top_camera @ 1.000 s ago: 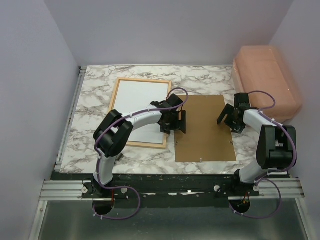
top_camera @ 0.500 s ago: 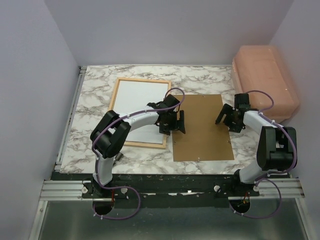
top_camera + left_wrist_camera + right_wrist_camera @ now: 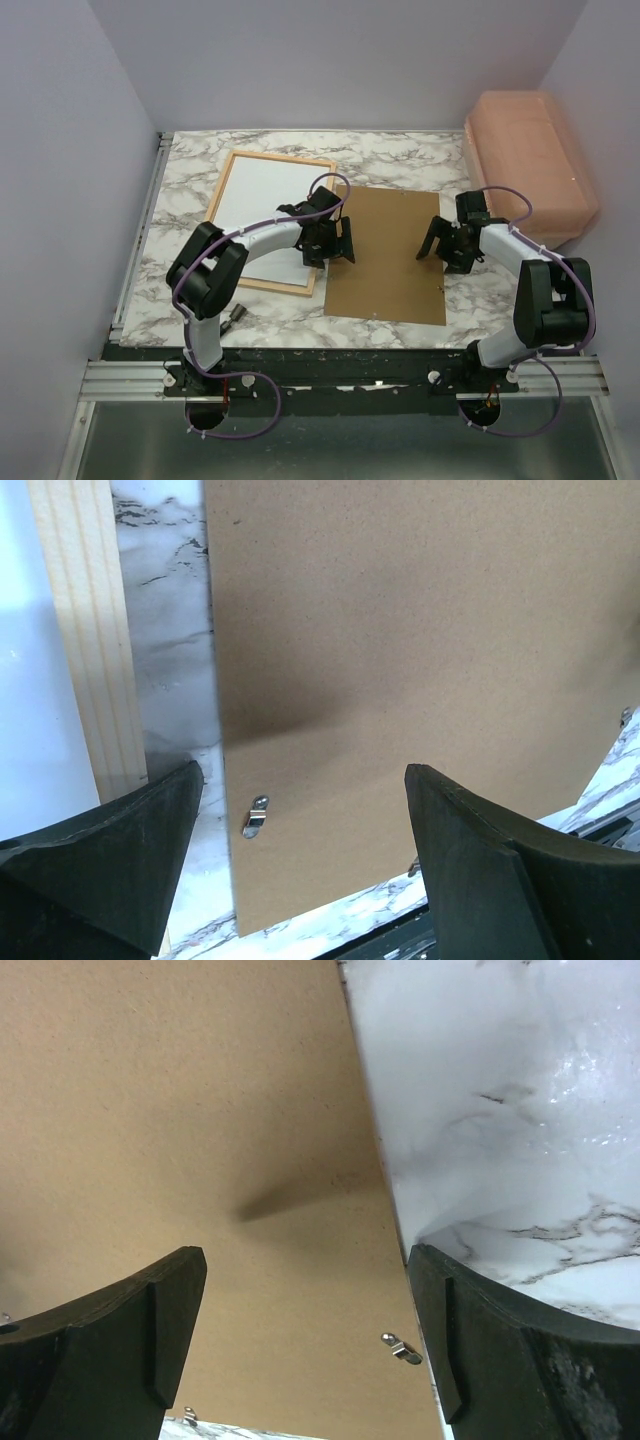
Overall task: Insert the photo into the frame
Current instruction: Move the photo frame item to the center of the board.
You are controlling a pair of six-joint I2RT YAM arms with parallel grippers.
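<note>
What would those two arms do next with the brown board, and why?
Probably keep sliding the board left along the table to the frame, with both grippers open. The photo already lies white side up inside the frame, and the board lies flat beside it, not touching. Both grippers are open, each straddling one side edge of the board.

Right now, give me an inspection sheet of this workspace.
Surface: marble-pattern table.
Job's things: photo, white side up, inside the wooden border of the frame; brown backing board flat at centre, metal clips near its edge.
Clutter: pink bin, right rear.
Grippers: left gripper open, straddling the board's left edge; right gripper open, straddling its right edge; both empty.
Cables: purple cable loops on each arm, none snagged.
Surroundings: plain walls on three sides.
</note>
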